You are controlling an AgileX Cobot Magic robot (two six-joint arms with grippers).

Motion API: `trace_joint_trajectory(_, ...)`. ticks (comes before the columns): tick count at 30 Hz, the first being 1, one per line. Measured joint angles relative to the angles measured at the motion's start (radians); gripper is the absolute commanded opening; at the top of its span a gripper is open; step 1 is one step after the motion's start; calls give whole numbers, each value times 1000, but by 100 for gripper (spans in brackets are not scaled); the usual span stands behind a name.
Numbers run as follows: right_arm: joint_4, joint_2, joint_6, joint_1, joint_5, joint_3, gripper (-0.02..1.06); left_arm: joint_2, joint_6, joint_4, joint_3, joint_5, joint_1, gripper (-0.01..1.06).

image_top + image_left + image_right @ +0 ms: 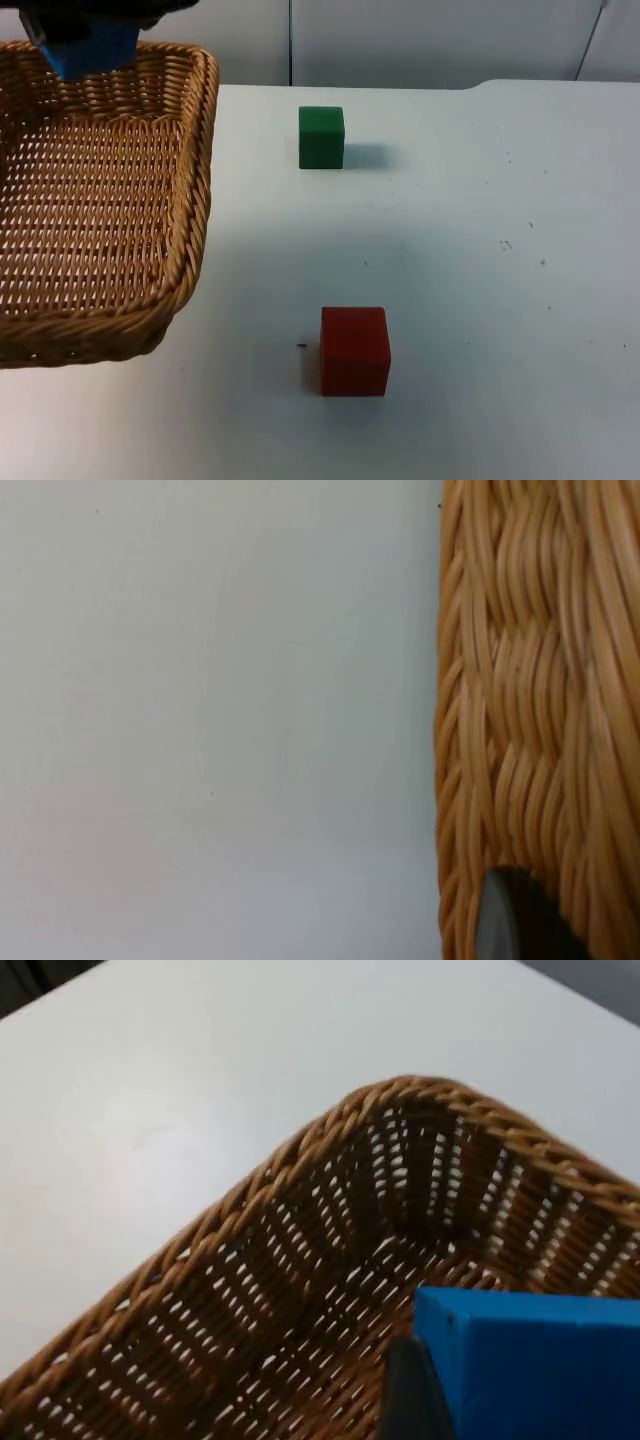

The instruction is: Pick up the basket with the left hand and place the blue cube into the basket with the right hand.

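Note:
The wicker basket point(95, 250) is raised off the table at the left, tilted toward the camera. My left gripper point(520, 925) is shut on its rim, one black fingertip point(510, 915) lying against the woven wall point(540, 710). My right gripper point(90, 22) hangs over the basket's far side, shut on the blue cube point(92, 50). From the right wrist, the blue cube point(540, 1360) sits above the basket's inner corner point(400, 1210), with a black finger point(415, 1390) beside it. The cube is held in the air, apart from the basket floor.
A green cube point(321, 137) stands on the white table point(480, 260) at the far middle. A red cube point(354, 350) stands nearer the front, right of the basket. The grey partition wall point(430, 40) closes off the back.

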Motion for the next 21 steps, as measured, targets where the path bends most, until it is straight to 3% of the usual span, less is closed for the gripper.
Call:
trace_joint_trajectory(5,79,68,-84,0,70,-65,0,0,0,0,0,0,0,0)
trace_joint_trajectory(21,119,178,-156,0,127,-80,0,0,0,9,0,-4,0,0)
